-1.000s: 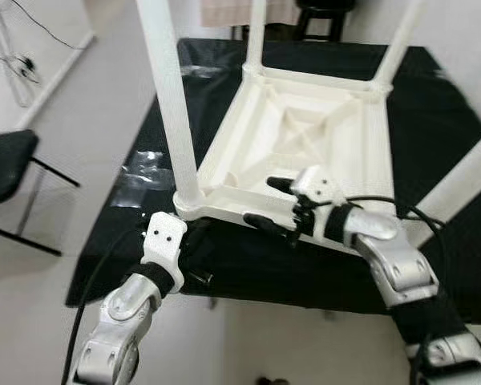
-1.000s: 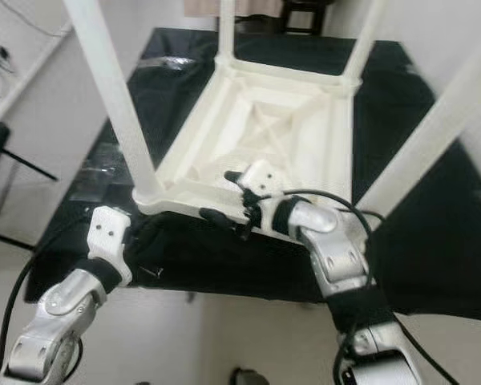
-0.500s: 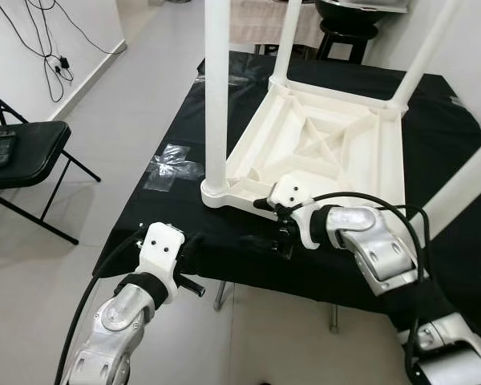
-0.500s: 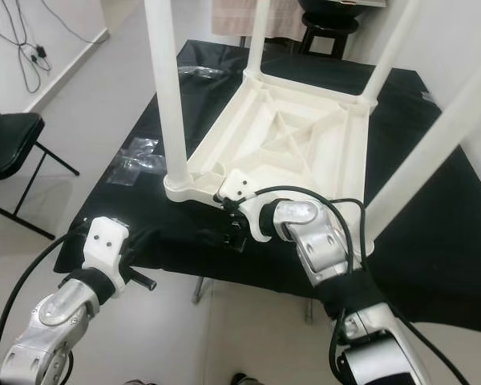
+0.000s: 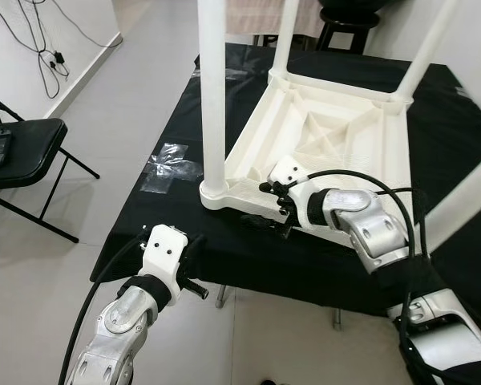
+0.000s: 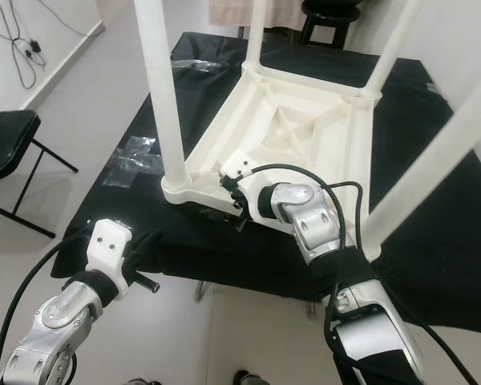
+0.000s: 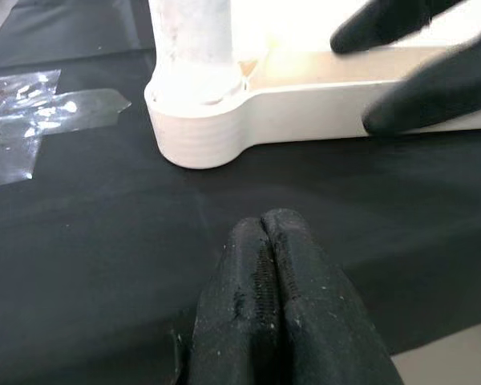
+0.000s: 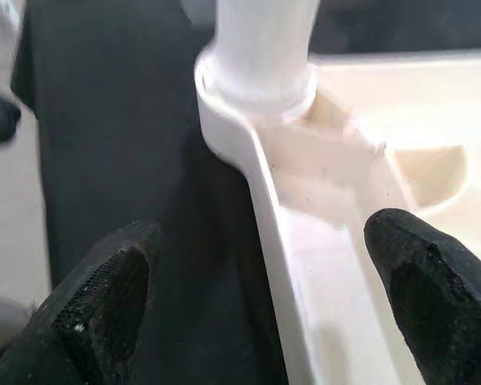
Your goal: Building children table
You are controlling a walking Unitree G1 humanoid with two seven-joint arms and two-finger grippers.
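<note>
A white children's table (image 5: 329, 132) lies upside down on the black-clothed table (image 5: 168, 233), its legs pointing up. The near-left leg (image 5: 211, 96) stands in its corner socket (image 7: 196, 120). My right gripper (image 5: 264, 204) is open and straddles the near rim (image 8: 260, 208) just right of that socket, one finger (image 8: 104, 297) outside the rim and the other finger (image 8: 433, 273) inside. My left gripper (image 7: 268, 233) is shut on nothing and hovers over the cloth near its front edge, short of the socket.
A black folding chair (image 5: 20, 152) with a small device on it stands on the floor to the left. Strips of clear tape are stuck on the cloth's left side. A dark stool (image 5: 349, 16) stands behind the table. Cables (image 5: 48, 56) run along the left wall.
The camera has pulled back and the whole scene has shifted. My right gripper slid along the near rim toward the corner leg. My left gripper backed off from the corner to the cloth's front edge.
</note>
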